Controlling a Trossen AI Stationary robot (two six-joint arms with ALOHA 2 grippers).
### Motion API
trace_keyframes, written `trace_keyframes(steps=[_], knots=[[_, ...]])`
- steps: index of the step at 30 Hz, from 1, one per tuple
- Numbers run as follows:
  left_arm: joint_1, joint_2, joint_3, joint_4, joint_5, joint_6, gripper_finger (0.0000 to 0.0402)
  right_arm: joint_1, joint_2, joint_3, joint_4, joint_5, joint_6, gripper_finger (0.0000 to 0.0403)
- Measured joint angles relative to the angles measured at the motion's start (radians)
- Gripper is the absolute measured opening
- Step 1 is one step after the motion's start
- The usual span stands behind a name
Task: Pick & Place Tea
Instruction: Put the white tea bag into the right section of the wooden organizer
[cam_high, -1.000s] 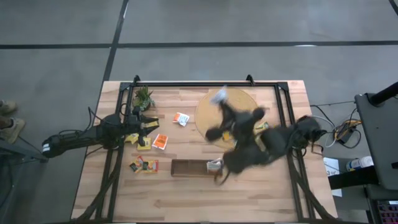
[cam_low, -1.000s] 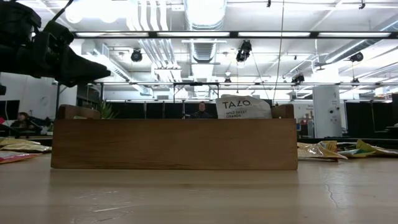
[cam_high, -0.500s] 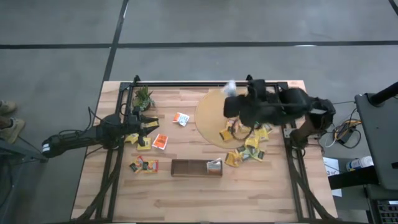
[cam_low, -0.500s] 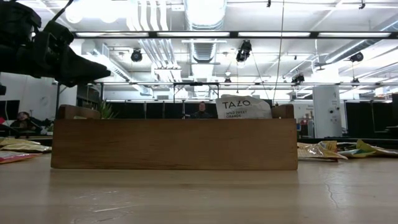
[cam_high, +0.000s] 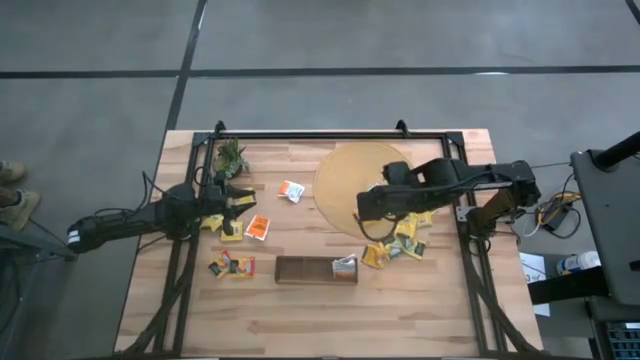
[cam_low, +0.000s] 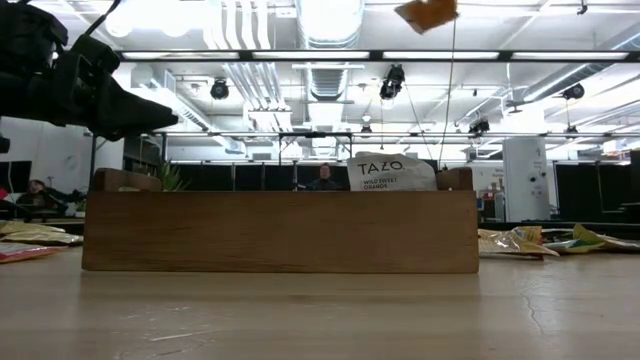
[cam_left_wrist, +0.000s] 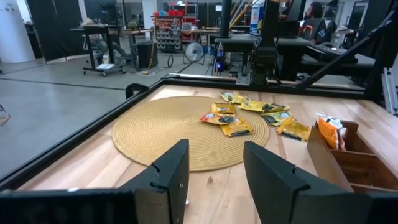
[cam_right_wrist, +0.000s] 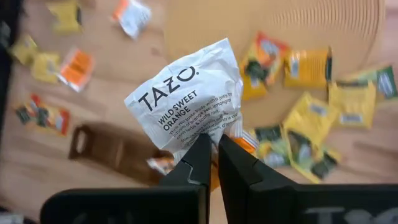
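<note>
My right gripper (cam_right_wrist: 213, 152) hangs over the near right part of the round mat (cam_high: 340, 170) and is shut on a white tea sachet (cam_right_wrist: 186, 93) with dark print. Several yellow sachets (cam_high: 397, 245) lie on the mat's near right edge and on the table beside it. Orange and white ones (cam_high: 258, 227) lie flat toward the left. Another white sachet (cam_low: 390, 172) stands in the brown tray (cam_high: 300, 270). My left gripper (cam_left_wrist: 214, 174) waits at the table's left, open, pointing level across the table, with nothing between its fingers. My right gripper pinches the white sachet by a crumpled edge (cam_right_wrist: 208, 134) between its two fingers. The fingers come from above, pointing steeply down. The sachet sticks out past the fingertips, printed face toward the wrist camera, lifted clear of the mat and table.
A small green plant (cam_high: 230, 157) stands at the far left corner. A black frame (cam_high: 330, 133) runs round the table. An orange scrap (cam_low: 427, 12) shows at the top of the low view. Bare wood lies along the near edge (cam_high: 320, 320).
My right gripper, still shut on the white sachet, has swung from high over the far part of the mat toward the far edge and then back over the mat's near right part. It has tipped over to point steeply down. The orange scrap has come into the top of the low view.
</note>
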Motion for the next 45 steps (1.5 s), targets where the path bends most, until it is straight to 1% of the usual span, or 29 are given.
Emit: trace_keyframes(steps=[3, 4, 10, 13, 14, 17, 22, 24, 26, 29, 31, 34, 35, 37, 39, 42, 45], knots=[[0.0, -0.001, 0.0, 0.0, 0.0, 0.0, 0.0147, -0.002, -0.003, -0.051, 0.002, -0.085, 0.005, 0.0011], [0.0, 0.0, 0.0, 0.0, 0.0, 0.0, 0.0147, -0.002, -0.001, -0.07, 0.004, -0.131, 0.01, 0.0011], [0.0, 0.001, 0.0, 0.0, -0.001, 0.0, 0.0147, 0.016, 0.011, -0.221, -0.002, -0.479, 0.057, 0.0011], [0.0, 0.001, 0.0, 0.0, -0.001, 0.0, 0.0147, 0.056, 0.017, -0.275, 0.0, -0.604, 0.092, 0.0011], [0.0, 0.001, 0.0, 0.0, -0.001, 0.0, 0.0147, 0.072, 0.017, -0.28, -0.002, -0.624, 0.099, 0.0011], [0.0, 0.001, 0.0, 0.0, -0.001, 0.0, 0.0147, 0.12, 0.017, -0.257, -0.001, -0.631, 0.132, 0.0011], [0.0, 0.001, 0.0, 0.0, -0.001, 0.0, 0.0147, 0.19, 0.042, -0.128, 0.033, -0.675, 0.192, 0.0012], [0.0, 0.001, 0.0, 0.0, -0.001, 0.0, 0.0147, 0.214, 0.061, -0.068, 0.071, -0.658, 0.194, 0.0012], [0.0, 0.001, 0.0, 0.001, -0.001, 0.0, 0.0147, 0.231, 0.095, 0.002, 0.105, -0.559, 0.184, 0.0012], [0.0, 0.001, 0.0, 0.001, -0.001, 0.0, 0.0147, 0.246, 0.167, 0.136, 0.189, -0.369, 0.089, 0.0012], [0.0, 0.001, 0.0, 0.002, -0.001, 0.0, 0.0147, 0.255, 0.23, 0.247, 0.244, -0.26, 0.007, 0.0012], [0.0, 0.001, 0.0, 0.002, -0.001, 0.0, 0.0147, 0.286, 0.337, 0.43, 0.279, -0.112, -0.097, 0.0012], [0.0, 0.001, 0.0, 0.002, -0.001, 0.0, 0.0147, 0.298, 0.35, 0.428, 0.328, -0.06, -0.118, 0.0012], [0.0, 0.002, 0.0, 0.002, 0.0, 0.0, 0.0147, 0.328, 0.32, 0.345, 0.467, 0.032, -0.148, 0.0012], [0.0, 0.005, 0.0, 0.002, -0.001, 0.0, 0.0147, 0.357, 0.32, 0.315, 0.521, 0.185, -0.16, 0.0012], [0.0, 0.011, 0.0, 0.005, -0.009, 0.0, 0.0147, 0.437, 0.318, 0.294, 0.508, 0.453, -0.174, 0.0012], [0.0, 0.017, 0.0, 0.005, -0.01, 0.0, 0.0147, 0.548, 0.344, 0.289, 0.497, 0.811, -0.205, 0.0012]])
